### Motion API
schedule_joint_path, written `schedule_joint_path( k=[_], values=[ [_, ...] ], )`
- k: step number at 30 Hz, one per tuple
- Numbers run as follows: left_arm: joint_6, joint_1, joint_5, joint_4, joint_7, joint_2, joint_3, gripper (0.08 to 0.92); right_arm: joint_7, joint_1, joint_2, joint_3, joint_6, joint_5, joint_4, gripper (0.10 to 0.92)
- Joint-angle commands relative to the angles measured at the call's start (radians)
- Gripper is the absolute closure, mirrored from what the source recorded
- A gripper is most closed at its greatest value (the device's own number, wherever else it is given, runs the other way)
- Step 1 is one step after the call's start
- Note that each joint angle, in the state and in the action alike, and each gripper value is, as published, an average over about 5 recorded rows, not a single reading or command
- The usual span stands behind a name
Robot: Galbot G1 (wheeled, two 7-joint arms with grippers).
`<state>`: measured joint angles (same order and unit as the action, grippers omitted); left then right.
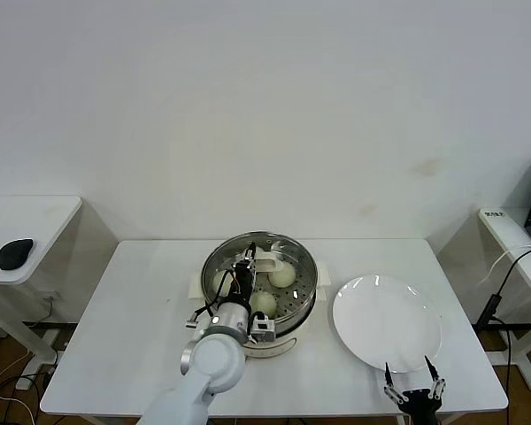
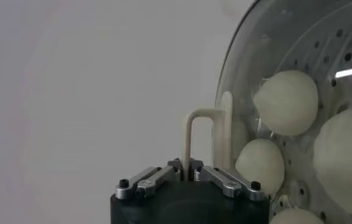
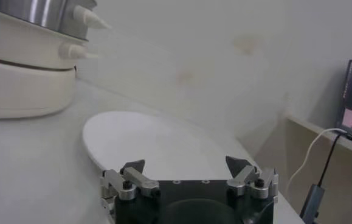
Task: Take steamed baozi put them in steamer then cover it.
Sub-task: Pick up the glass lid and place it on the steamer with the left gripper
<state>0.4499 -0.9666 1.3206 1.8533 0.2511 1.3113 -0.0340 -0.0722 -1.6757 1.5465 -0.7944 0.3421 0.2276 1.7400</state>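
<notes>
The left gripper's (image 2: 188,165) fingers pinch the cream-white bar handle of the round clear glass cover (image 2: 297,55), held over the shiny round steel steamer (image 1: 259,276) with cream-white round baozi (image 2: 288,102) beneath, while the right gripper's (image 3: 188,164) fingers stand wide just before the flat white plate (image 3: 157,143) on the white desk (image 1: 142,292).

I see a white table (image 1: 142,292) bearing the steamer (image 1: 261,332) at its centre and a white plate (image 1: 387,321) just beside it, apart.
</notes>
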Motion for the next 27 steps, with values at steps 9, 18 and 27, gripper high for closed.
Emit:
schedule_joint_path(
  k=[9, 18, 27],
  values=[
    [-0.023, -0.005, 0.030, -0.020, -0.019, 0.014, -0.005, 0.851, 0.000, 0.000, -0.003, 0.004, 0.003, 0.001, -0.009, 0.203],
    [-0.037, -0.028, 0.032, 0.014, -0.032, 0.019, 0.002, 0.759, 0.001, 0.000, -0.005, 0.005, 0.003, 0.000, -0.010, 0.203],
    [-0.050, -0.180, -0.012, 0.178, -0.064, -0.037, 0.039, 0.499, 0.002, -0.001, -0.007, 0.004, 0.003, -0.002, -0.016, 0.203]
  ],
)
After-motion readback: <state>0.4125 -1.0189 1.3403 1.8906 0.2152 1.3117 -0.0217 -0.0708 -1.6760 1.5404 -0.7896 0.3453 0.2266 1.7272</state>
